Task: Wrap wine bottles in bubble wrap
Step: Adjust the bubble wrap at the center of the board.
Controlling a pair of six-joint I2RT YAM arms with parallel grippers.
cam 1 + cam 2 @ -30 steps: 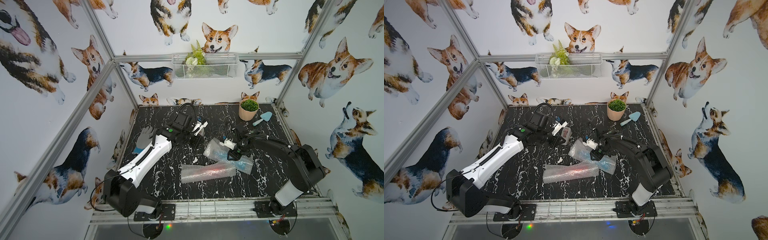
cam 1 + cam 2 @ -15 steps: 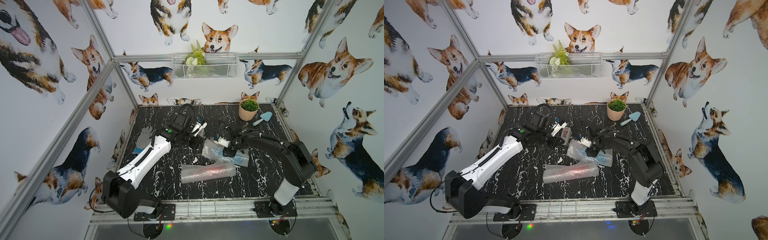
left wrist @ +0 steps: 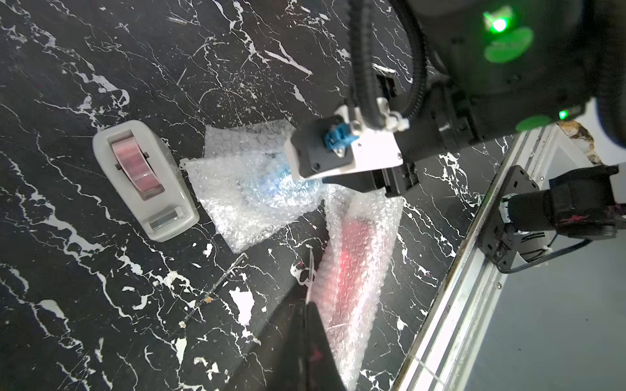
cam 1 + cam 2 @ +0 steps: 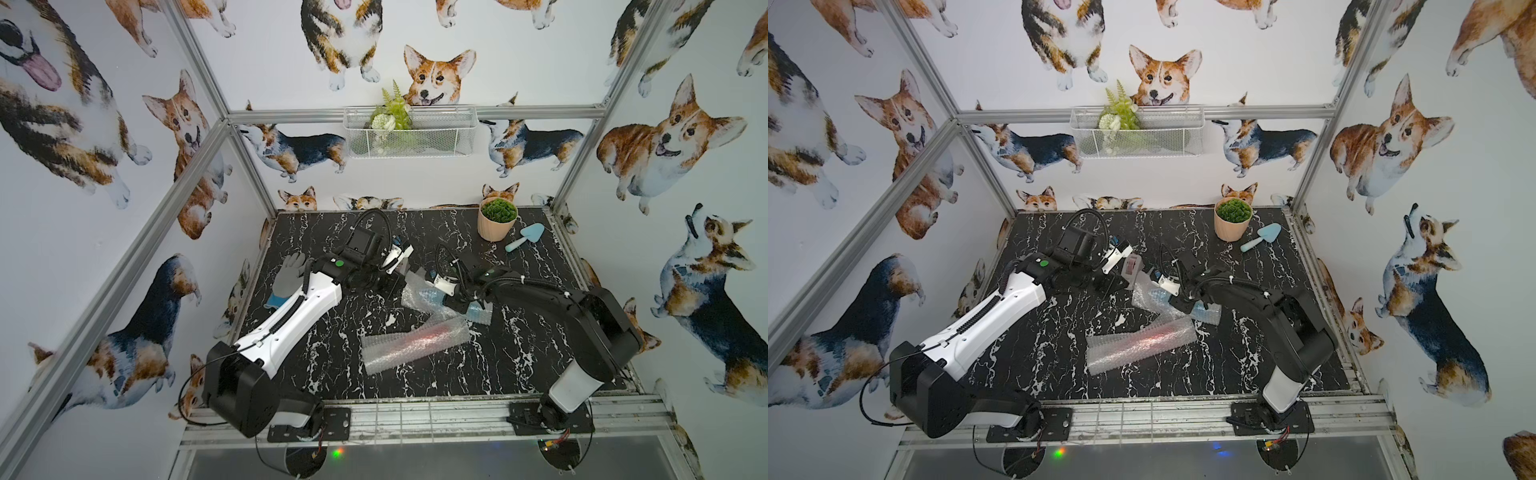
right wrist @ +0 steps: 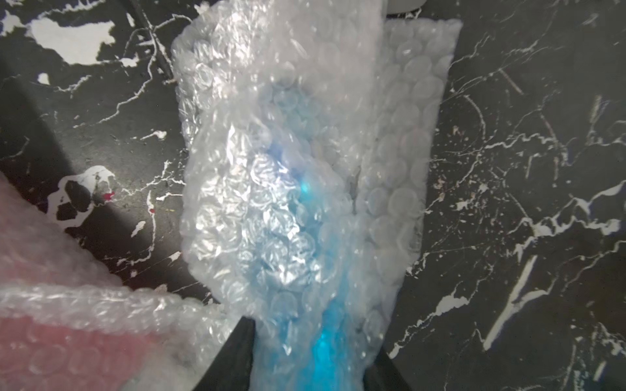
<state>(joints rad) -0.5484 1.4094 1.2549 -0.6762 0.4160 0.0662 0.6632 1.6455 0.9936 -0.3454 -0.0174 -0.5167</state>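
Note:
The red-pink wine bottle (image 4: 415, 340) lies rolled in bubble wrap near the table's front middle, seen also in the left wrist view (image 3: 352, 270). Behind it lies the blue wine bottle (image 4: 1158, 297), loosely wrapped in a second sheet of bubble wrap (image 5: 288, 220). My right gripper (image 5: 311, 359) is shut on this blue bundle's end, one jaw on each side. My left gripper (image 3: 310, 304) is shut, hovering left of both bundles; a thin clear strip (image 3: 309, 270), seemingly tape, sticks out from its tips. In a top view the left gripper (image 4: 1115, 284) is beside the tape dispenser.
A grey tape dispenser (image 3: 145, 179) with pink tape stands just left of the blue bundle. A grey glove (image 4: 289, 276) lies at the left edge. A potted plant (image 4: 496, 222) and a blue trowel (image 4: 525, 236) sit at the back right.
My right gripper has slid the blue bundle a little left and back, toward the tape dispenser. The left arm has hardly moved, and the red bundle has turned a little.

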